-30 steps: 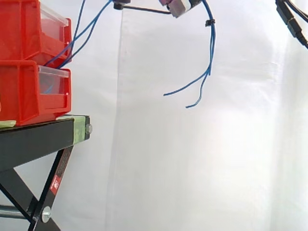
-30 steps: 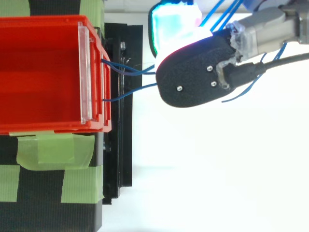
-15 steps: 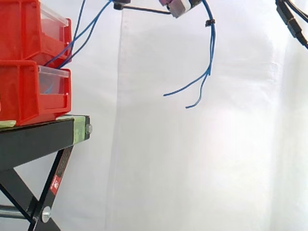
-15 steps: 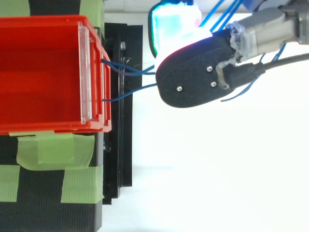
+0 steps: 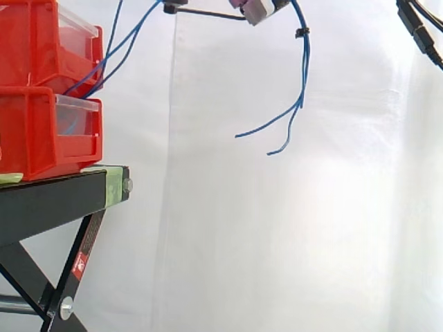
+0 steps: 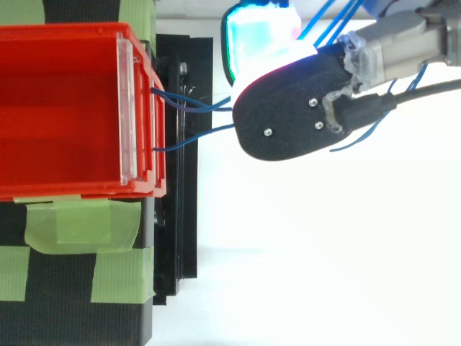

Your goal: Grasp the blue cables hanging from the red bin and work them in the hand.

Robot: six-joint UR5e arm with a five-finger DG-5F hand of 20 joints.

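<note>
Up at the top edge of the side view sits the hand (image 5: 257, 8), high above the stand and well out from the bins. From above, its black back (image 6: 288, 108) faces the camera, just off the front of the upper red bin (image 6: 65, 30). The blue cables (image 5: 306, 69) climb from the front of the stacked bins, right where the upper one meets the lower red bin (image 5: 34, 131), slanting up to the hand. They pass beneath its black back and drop down the far side, bundled by a small black tie (image 5: 301, 32). Below the tie two loose ends splay apart, dangling free against the white curtain (image 5: 277, 242). Is the hand closed on them, or are they only draped across? Cannot tell. The bins sit on the black stand (image 5: 48, 200), with green tape (image 6: 79, 223) beside them.
</note>
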